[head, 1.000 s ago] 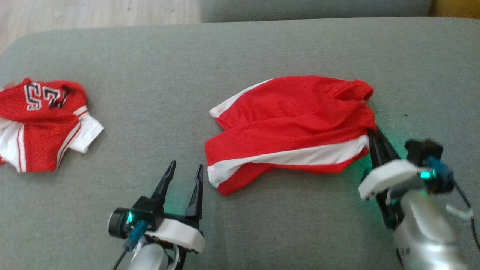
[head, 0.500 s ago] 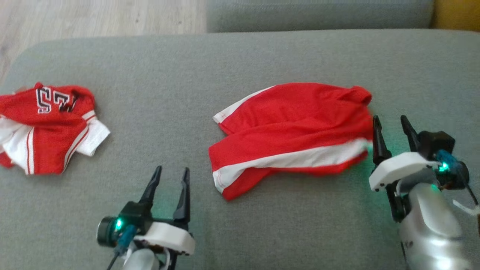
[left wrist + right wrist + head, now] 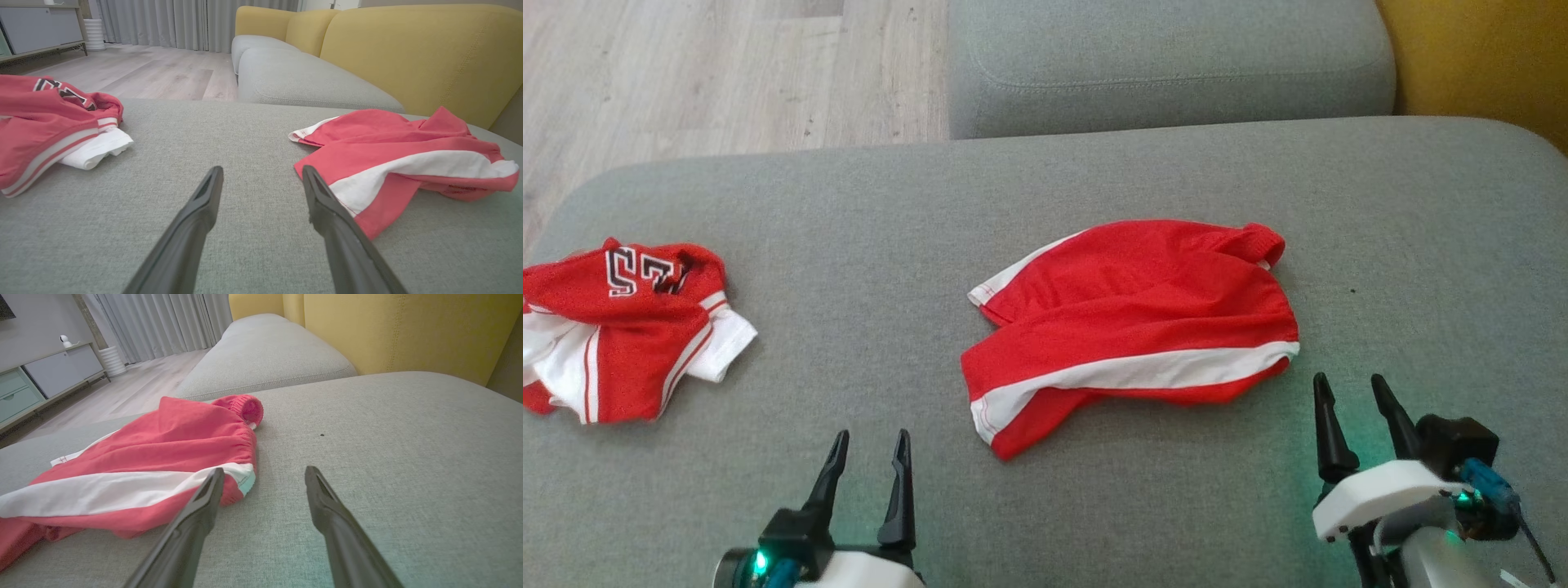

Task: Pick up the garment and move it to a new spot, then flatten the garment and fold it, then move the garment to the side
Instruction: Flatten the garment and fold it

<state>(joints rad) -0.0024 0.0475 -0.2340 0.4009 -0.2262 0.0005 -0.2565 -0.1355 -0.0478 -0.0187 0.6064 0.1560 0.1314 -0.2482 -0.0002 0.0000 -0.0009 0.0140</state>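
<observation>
The right gripper (image 3: 1347,380) has released the red shorts (image 3: 1135,327) and backed off, fingers spread, shorts just ahead-left of it; the left gripper (image 3: 872,434) is also spread; flattening likely comes next

Red shorts (image 3: 1131,327) with white side stripe lie crumpled on grey cushion (image 3: 849,204), ahead of right gripper (image 3: 1348,380) and to its left; ahead of left gripper (image 3: 872,437) and to its right.
Right gripper: fingers apart, empty, tips near shorts' right-hand end, not touching.
Left gripper: fingers apart, empty, shorts' leg hem near, clear gap.
Red-and-white numbered jersey (image 3: 621,335) bunched well off to left gripper's left.
Wooden floor (image 3: 727,73) far beyond.
</observation>
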